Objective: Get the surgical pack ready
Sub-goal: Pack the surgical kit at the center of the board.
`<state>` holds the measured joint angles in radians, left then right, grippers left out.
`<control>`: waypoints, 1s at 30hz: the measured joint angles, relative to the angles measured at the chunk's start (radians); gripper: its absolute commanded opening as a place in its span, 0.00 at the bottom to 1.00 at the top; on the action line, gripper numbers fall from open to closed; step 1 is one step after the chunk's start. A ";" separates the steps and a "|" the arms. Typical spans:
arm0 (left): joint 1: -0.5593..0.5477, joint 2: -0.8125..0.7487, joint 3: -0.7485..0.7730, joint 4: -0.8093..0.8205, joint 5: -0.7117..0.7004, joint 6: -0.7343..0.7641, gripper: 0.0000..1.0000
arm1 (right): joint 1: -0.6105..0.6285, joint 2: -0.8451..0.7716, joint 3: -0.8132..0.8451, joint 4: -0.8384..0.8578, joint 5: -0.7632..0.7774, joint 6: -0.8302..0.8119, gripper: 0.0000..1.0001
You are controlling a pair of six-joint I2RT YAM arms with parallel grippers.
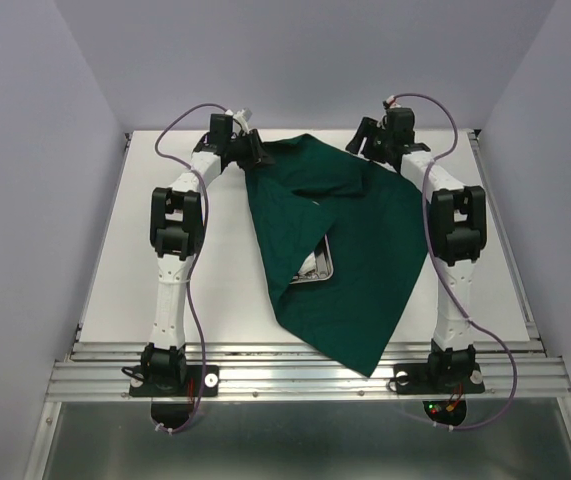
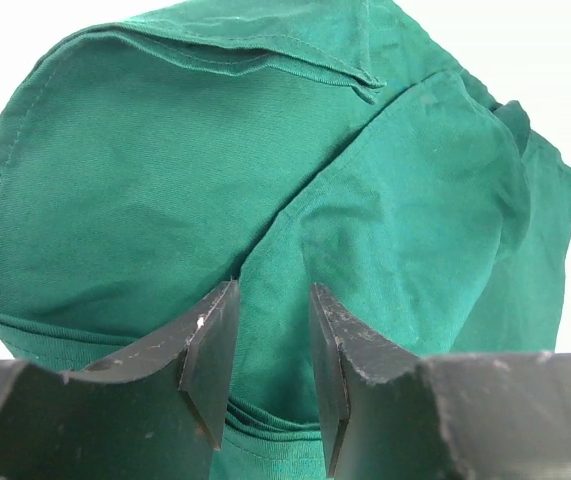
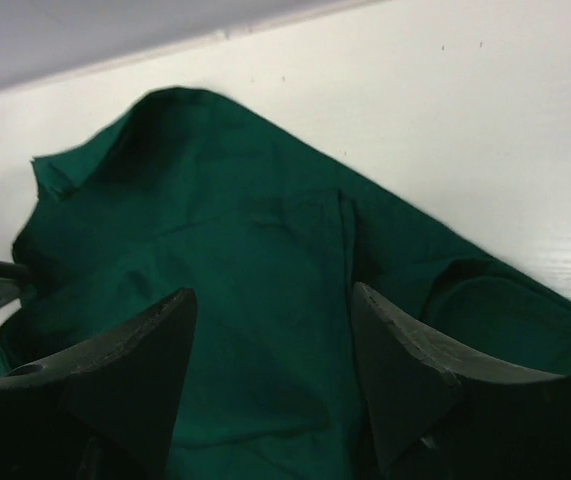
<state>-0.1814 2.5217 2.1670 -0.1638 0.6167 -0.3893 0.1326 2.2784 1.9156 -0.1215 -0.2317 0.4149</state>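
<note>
The dark green drape (image 1: 355, 250) lies across the table, folded over itself, with one point hanging past the near edge. Part of the steel tray (image 1: 317, 268) shows in an opening of the fold. My left gripper (image 1: 258, 152) is at the drape's far left corner. In the left wrist view the drape (image 2: 165, 180) lies beneath the parted fingers, so this gripper (image 2: 273, 290) is not shut on it. My right gripper (image 1: 367, 140) hovers open over the far right part of the drape (image 3: 265, 250), its gripper (image 3: 270, 295) holding nothing. Forceps, gauze pads and packet are hidden.
The white table top (image 1: 165, 180) shows bare on both sides of the drape. A raised metal rail (image 1: 305, 375) runs along the near edge by the arm bases. Grey walls close in the far side and both flanks.
</note>
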 measured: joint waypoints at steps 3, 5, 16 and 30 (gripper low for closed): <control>0.000 -0.003 -0.008 0.000 -0.002 0.000 0.46 | 0.005 0.045 0.017 -0.048 -0.005 -0.020 0.68; 0.000 -0.006 -0.014 -0.003 -0.005 0.000 0.48 | 0.007 0.081 0.042 -0.080 -0.009 -0.030 0.68; 0.013 0.005 0.099 -0.049 -0.039 -0.002 0.51 | 0.006 0.222 0.210 -0.156 -0.083 -0.047 0.12; 0.068 0.004 0.097 -0.041 -0.050 -0.004 0.51 | 0.019 0.122 0.130 0.218 -0.189 -0.005 0.11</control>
<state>-0.1131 2.5256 2.2642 -0.2050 0.5667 -0.3935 0.1513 2.4008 2.0460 0.0963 -0.4210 0.4103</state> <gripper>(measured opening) 0.506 0.110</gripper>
